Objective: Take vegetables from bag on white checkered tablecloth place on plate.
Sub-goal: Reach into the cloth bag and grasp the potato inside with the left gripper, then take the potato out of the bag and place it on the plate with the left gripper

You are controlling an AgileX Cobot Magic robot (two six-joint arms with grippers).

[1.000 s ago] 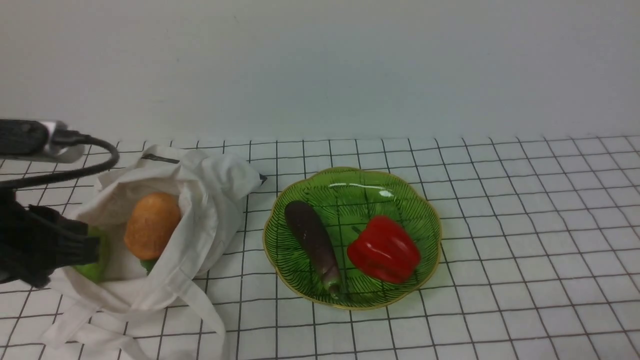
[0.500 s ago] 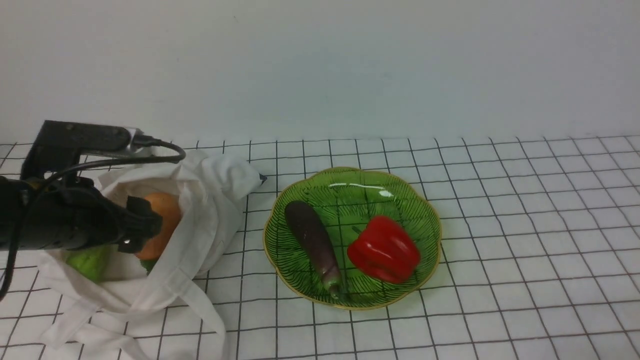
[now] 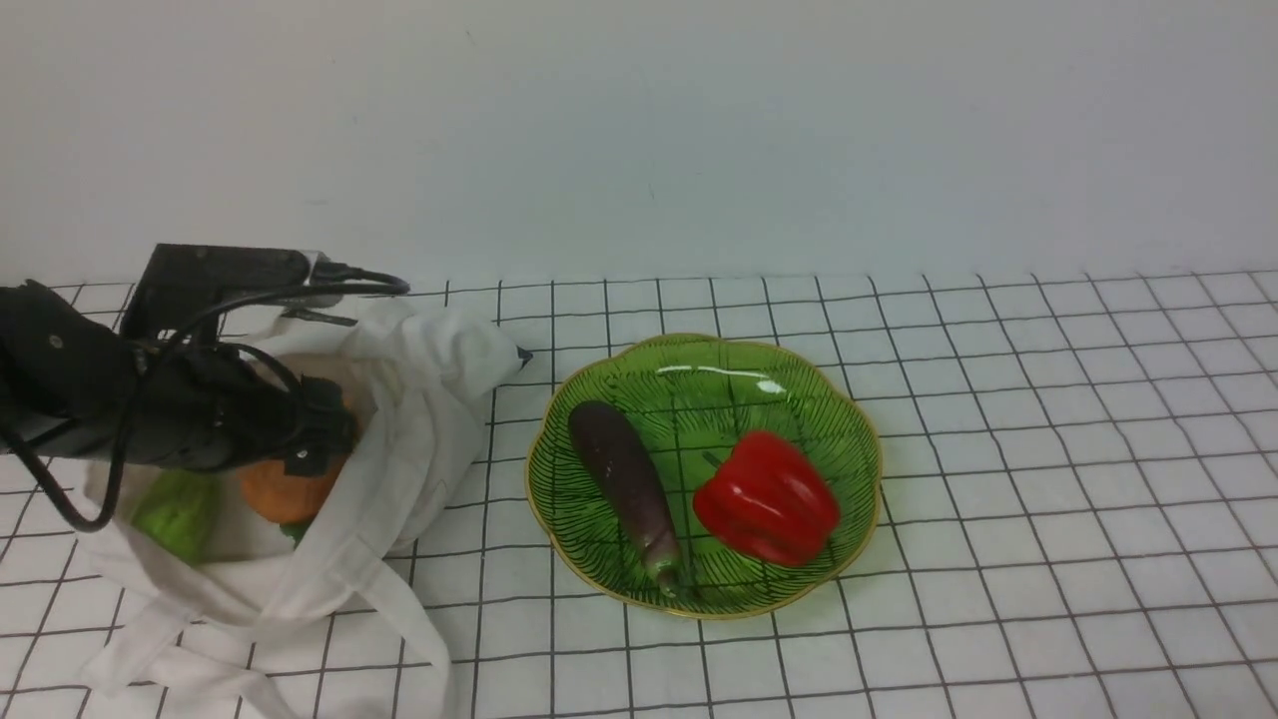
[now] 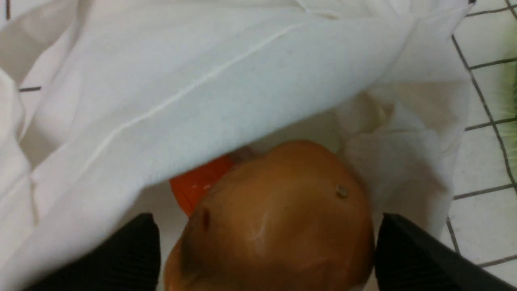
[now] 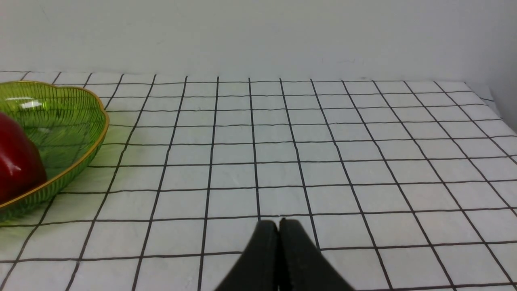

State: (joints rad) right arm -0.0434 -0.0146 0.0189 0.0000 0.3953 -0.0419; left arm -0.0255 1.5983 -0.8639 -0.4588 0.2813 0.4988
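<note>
The off-white bag (image 3: 419, 389) lies open at the left on the white checkered tablecloth (image 3: 1038, 499). Inside it are a tan-orange potato (image 3: 285, 491), a light green lumpy vegetable (image 3: 180, 514) and, under the bag's flap, a carrot (image 4: 200, 188). My left gripper (image 3: 321, 439) reaches into the bag's mouth. In the left wrist view it (image 4: 266, 218) is open, with one finger (image 4: 133, 250) on each side of the potato (image 4: 278, 218). The green plate (image 3: 699, 342) holds an eggplant (image 3: 627, 483) and a red pepper (image 3: 767, 499). My right gripper (image 5: 278, 223) is shut, low over bare cloth.
A pale wall runs behind the table. The bag's straps (image 3: 399, 609) trail toward the front edge at the left. In the right wrist view the plate's rim (image 5: 101, 133) and the red pepper (image 5: 16, 161) sit off to one side.
My left arm has swung from the left edge over the bag's mouth and down onto the potato, covering its top. Its jaws have opened wide.
</note>
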